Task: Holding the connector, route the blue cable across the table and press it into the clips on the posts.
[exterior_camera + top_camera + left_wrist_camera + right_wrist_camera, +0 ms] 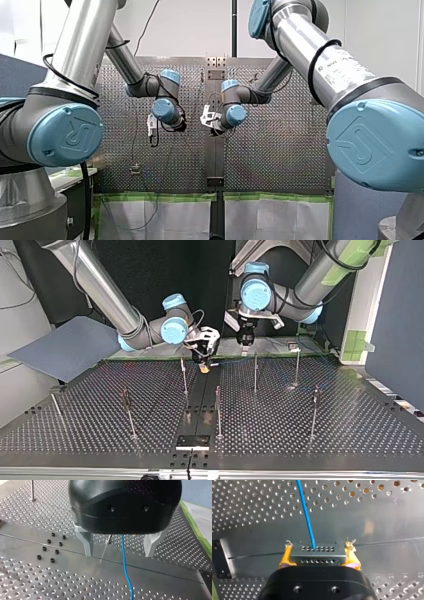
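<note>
- Blue cable (308, 515), thin and smooth, enters a grey connector (317, 555) with two rows of pin holes, just above the top view's centre.
- My right gripper (319, 556) pinches the connector between frayed yellow pads (284, 558).
- My left gripper (119, 553): metal fingers (86, 540) spread, cable between them, untouched.
- Clips on the posts (255, 372): too small to make out.

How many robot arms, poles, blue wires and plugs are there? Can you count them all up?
Robot arms: 2
Posts: 7
Blue cable: 1
Connector: 1
Total: 11
</note>
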Action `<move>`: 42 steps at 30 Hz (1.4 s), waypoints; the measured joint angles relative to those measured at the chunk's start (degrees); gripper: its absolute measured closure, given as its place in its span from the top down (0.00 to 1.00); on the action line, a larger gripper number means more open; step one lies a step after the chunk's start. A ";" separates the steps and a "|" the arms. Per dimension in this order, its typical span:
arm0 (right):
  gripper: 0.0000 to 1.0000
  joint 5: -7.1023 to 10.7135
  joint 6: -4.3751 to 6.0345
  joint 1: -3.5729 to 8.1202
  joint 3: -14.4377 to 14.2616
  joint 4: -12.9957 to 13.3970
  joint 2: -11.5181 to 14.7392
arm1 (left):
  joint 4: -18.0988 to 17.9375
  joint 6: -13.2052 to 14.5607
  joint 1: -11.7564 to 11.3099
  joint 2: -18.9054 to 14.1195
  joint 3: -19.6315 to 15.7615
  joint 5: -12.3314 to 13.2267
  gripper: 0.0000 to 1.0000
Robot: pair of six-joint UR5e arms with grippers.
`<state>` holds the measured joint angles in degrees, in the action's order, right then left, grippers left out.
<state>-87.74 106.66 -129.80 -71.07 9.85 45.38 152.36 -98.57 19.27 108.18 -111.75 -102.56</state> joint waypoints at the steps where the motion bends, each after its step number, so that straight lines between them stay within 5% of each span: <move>1: 0.00 0.00 0.00 0.00 0.00 0.00 0.00 | -0.10 -0.20 0.19 0.53 0.52 -0.19 1.00; 20: 0.00 0.02 0.06 0.62 -0.03 0.03 0.01 | -0.10 -2.58 -0.21 8.22 8.05 -0.82 1.00; 35: 0.00 0.19 0.01 0.94 -0.01 0.04 0.02 | -1.61 -3.83 0.52 15.62 14.02 -4.28 1.00; 37: 0.00 0.19 0.01 0.96 -0.02 0.03 0.00 | -1.63 -3.96 0.59 15.96 14.09 -4.83 0.80; 38: 0.00 0.20 0.01 0.97 -0.02 0.03 0.00 | -1.65 -4.03 0.63 16.04 14.10 -5.00 0.80; 40: 0.00 0.23 0.00 0.97 -0.02 0.01 0.00 | -1.72 -4.25 0.79 16.13 14.10 -5.26 0.55; 41: 0.00 0.24 -0.01 0.98 -0.01 0.01 0.01 | -1.77 -4.34 0.89 16.16 14.10 -5.33 0.55; 42: 0.00 0.25 -0.01 0.98 -0.01 0.01 0.01 | -1.85 -4.40 0.99 16.17 14.11 -5.39 0.41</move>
<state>-87.48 106.64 -128.82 -71.08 9.86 45.38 150.51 -102.97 20.25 124.34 -97.64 -107.94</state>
